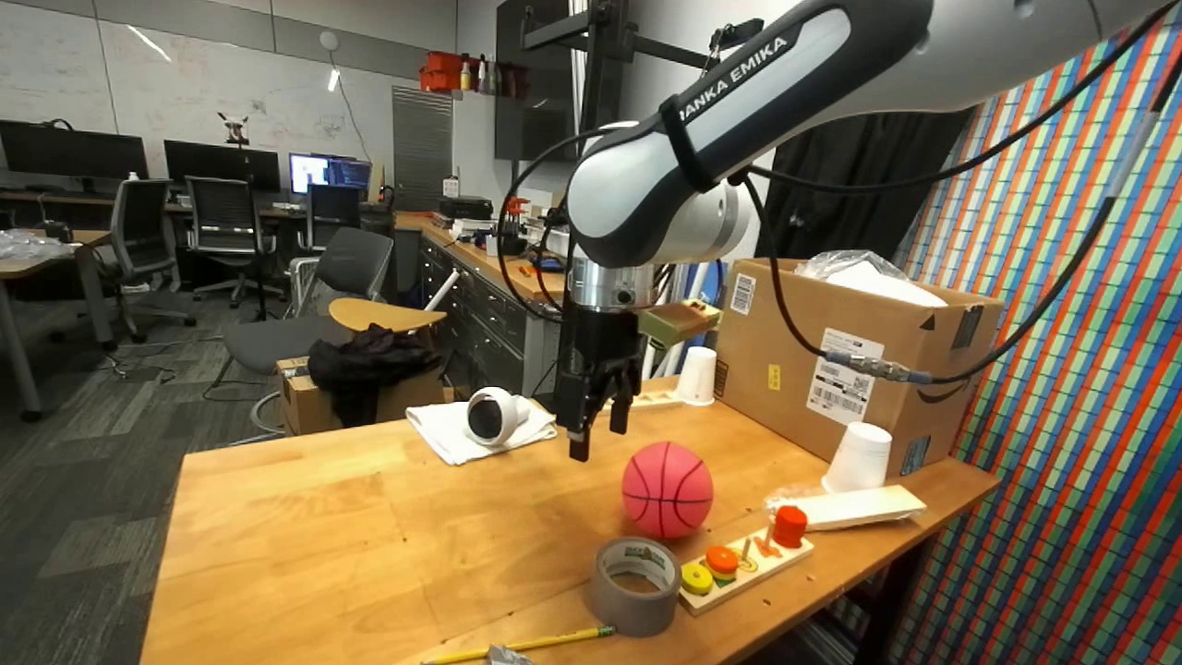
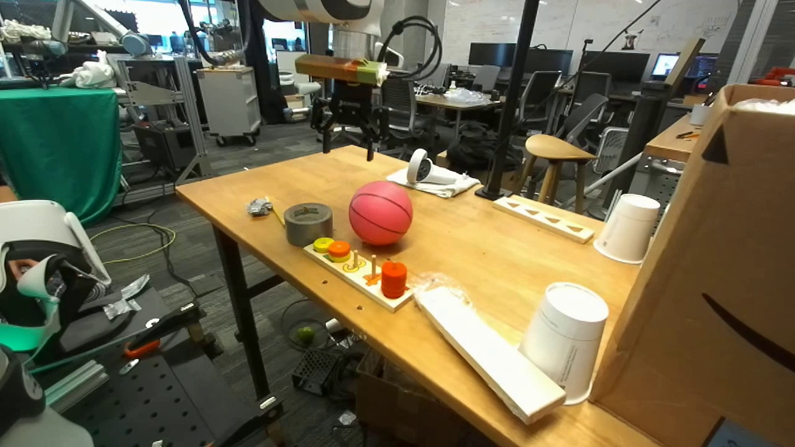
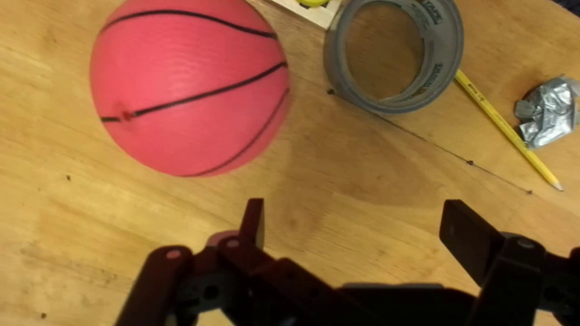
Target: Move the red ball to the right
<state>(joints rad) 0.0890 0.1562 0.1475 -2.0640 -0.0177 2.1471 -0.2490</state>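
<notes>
wooden table (image 1: 323, 517) | red ball (image 1: 667, 489) lower than tool (image 3: 354, 206), off to one side | tool spread wide

Office chairs (image 1: 223, 218) stand on grey carpet (image 1: 102, 480).

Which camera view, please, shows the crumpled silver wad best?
The wrist view: the crumpled silver wad looks largest there, its creases clear, though it reaches the right edge. Both exterior views show it smaller; in an exterior view, the picture's bottom edge crops the wad.
</notes>
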